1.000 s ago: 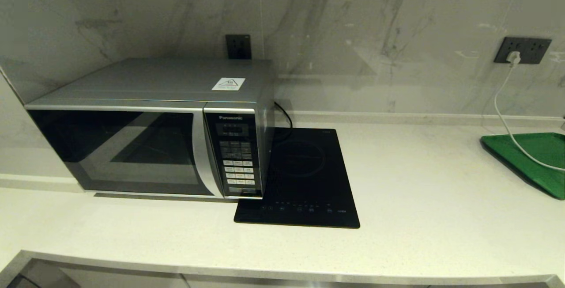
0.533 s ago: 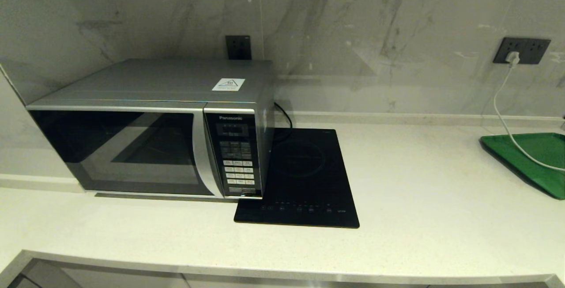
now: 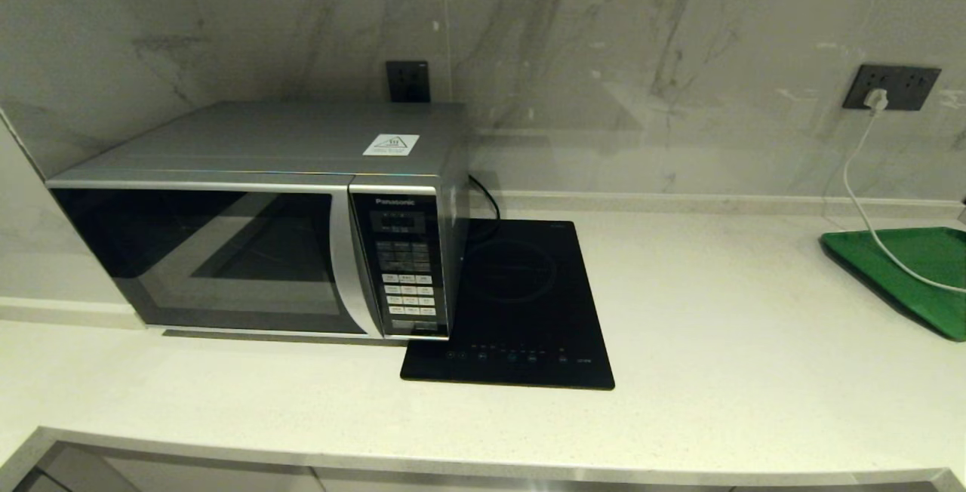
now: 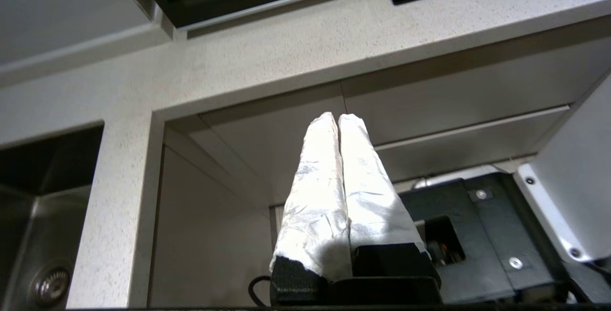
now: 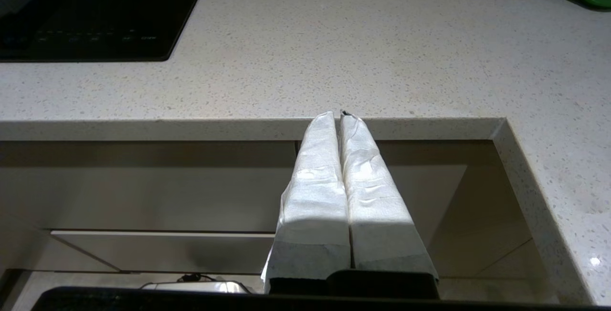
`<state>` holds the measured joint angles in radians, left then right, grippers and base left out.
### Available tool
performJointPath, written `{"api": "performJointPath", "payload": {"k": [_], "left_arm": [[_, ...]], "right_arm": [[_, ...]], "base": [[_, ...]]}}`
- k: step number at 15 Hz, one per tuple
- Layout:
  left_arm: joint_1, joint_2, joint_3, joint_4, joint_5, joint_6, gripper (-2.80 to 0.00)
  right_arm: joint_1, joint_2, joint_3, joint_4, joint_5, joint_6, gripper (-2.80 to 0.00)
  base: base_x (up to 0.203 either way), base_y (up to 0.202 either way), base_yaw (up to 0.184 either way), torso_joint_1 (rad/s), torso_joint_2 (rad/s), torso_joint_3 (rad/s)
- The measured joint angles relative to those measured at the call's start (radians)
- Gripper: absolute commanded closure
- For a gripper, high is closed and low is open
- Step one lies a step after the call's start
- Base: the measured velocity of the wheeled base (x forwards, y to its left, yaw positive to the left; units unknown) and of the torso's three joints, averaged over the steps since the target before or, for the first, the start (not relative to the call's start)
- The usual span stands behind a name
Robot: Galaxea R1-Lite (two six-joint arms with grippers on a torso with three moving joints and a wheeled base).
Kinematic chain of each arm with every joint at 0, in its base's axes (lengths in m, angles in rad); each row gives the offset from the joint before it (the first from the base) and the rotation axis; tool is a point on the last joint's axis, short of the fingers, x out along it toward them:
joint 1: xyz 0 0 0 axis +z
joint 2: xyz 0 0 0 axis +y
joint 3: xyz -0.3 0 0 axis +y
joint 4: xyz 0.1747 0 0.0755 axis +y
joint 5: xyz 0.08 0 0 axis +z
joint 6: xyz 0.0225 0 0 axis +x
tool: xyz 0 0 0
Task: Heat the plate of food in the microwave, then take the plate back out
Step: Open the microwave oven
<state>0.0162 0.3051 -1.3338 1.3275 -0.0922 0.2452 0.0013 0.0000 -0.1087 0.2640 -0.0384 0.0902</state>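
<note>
The plate of food shows in no view; the microwave (image 3: 256, 228), door closed, stands at nine o'clock on the tabletop (image 3: 717, 341). If the plate sits inside, the risk is a door pull with too little grip slipping off. The left gripper (image 4: 338, 119) and right gripper (image 5: 340, 115) are held higher than the tabletop, jaws pressed together, empty. "Panasonic" reads above the keypad; the triangle sticker's text is illegible. An induction hob (image 3: 521, 303) lies beside the microwave, a green tray (image 3: 917, 273) at three o'clock.

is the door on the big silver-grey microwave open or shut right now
Shut: the silver-grey microwave's dark glass door sits flush with the black keypad panel, with no gap showing.
</note>
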Motion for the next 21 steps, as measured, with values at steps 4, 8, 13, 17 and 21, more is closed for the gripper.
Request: {"api": "performJointPath", "payload": {"k": [4,8,13,17,21], "left_arm": [[-0.012,-0.231,0.312,-0.286,0.011,-0.036,0.0],[-0.013,-0.294,0.72,-0.708,0.076,-0.098,0.0],[-0.013,-0.305,1.263,-1.247,0.08,-0.083,0.0],[-0.016,-0.305,1.316,-1.301,0.034,-0.054,0.0],[-0.017,-0.302,1.259,-1.268,0.033,-0.119,0.0]], "right_arm": [[0.0,0.0,0.0,0.0,0.0,0.0,0.0],[0.0,0.0,0.0,-0.001,0.001,0.0,0.0],[0.0,0.0,0.0,-0.001,0.001,0.0,0.0],[0.0,0.0,0.0,-0.001,0.0,0.0,0.0],[0.0,0.0,0.0,-0.001,0.0,0.0,0.0]], "base": [[0.0,0.0,0.0,0.0,0.0,0.0],[0.0,0.0,0.0,0.0,0.0,0.0],[0.0,0.0,0.0,0.0,0.0,0.0],[0.0,0.0,0.0,0.0,0.0,0.0],[0.0,0.0,0.0,0.0,0.0,0.0]]}}
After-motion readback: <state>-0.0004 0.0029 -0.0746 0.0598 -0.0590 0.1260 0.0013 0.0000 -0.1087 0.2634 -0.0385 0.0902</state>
